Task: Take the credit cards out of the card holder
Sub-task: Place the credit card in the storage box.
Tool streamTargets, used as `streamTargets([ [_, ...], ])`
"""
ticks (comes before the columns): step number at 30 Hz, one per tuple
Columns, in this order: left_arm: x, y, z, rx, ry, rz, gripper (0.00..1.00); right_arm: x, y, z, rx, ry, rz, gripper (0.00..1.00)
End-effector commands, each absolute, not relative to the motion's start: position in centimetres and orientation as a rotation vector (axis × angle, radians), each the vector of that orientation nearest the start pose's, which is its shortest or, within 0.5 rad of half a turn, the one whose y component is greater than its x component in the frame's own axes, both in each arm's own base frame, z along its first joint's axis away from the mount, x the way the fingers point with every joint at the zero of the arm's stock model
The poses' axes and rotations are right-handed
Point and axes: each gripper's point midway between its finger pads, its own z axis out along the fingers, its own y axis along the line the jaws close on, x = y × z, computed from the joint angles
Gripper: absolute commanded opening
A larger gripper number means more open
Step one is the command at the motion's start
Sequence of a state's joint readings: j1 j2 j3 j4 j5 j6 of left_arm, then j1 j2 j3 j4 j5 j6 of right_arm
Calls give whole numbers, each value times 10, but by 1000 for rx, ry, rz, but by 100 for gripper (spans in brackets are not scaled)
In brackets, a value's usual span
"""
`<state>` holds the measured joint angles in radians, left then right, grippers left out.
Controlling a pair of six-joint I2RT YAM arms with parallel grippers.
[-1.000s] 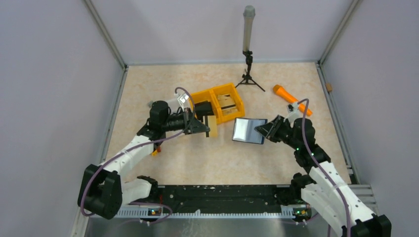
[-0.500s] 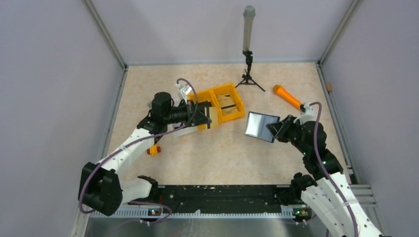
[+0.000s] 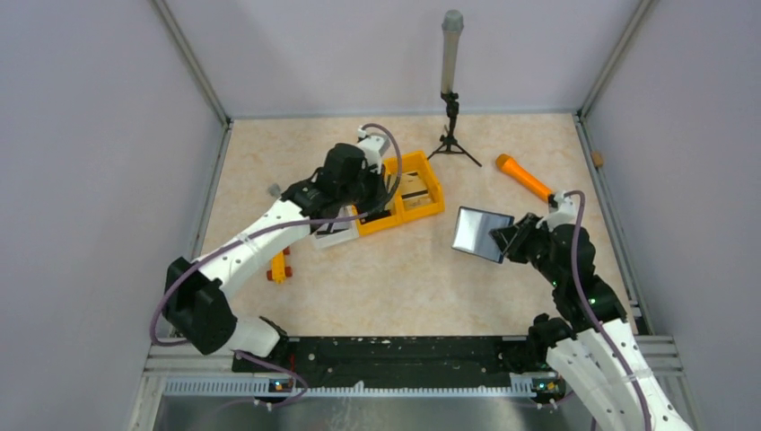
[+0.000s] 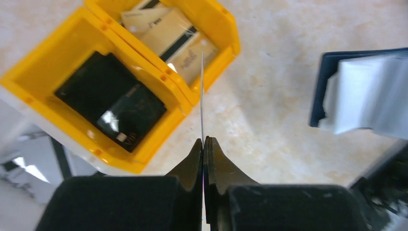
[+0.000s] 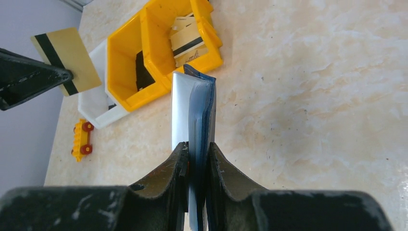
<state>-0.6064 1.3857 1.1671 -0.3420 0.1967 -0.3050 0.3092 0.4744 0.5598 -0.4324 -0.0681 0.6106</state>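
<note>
The beige table (image 3: 404, 278) carries a yellow bin (image 4: 53, 50) with two compartments: a black card (image 4: 110, 108) lies in one and tan credit cards (image 4: 168, 36) lie in the other. The right gripper (image 5: 196, 147) is clamped on the navy card holder (image 5: 199, 110), which stands on edge above the table, to the right of the bin. The left gripper (image 4: 204, 142) pinches one tan card (image 5: 65, 60) over the bin.

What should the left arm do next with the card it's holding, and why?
Likely ease it over the yellow bin compartment where other cards lie, then let go: the left gripper pinches a tan card over the bin.
</note>
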Motion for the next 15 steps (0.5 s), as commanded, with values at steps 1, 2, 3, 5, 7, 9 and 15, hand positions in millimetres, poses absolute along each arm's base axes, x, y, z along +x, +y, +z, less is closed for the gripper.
streamTargets([
  [1,348,-237,217,483,2143,-213,0,224,95,241,244,1831,627,0],
  [2,355,-240,223,505,2125,-186,0,223,94,242,242,1827,620,0],
  [3,360,-244,224,521,2118,-156,0,222,93,243,239,1825,617,0],
  [5,371,-251,227,571,2093,-77,0,222,88,245,251,1813,592,0],
  [7,383,-258,223,666,2060,44,0,222,87,247,255,1801,594,0],
  [9,397,-264,218,738,2026,190,0,222,88,250,258,1788,603,0],
  [15,429,-283,201,922,1937,562,0,226,86,255,261,1771,591,0],
])
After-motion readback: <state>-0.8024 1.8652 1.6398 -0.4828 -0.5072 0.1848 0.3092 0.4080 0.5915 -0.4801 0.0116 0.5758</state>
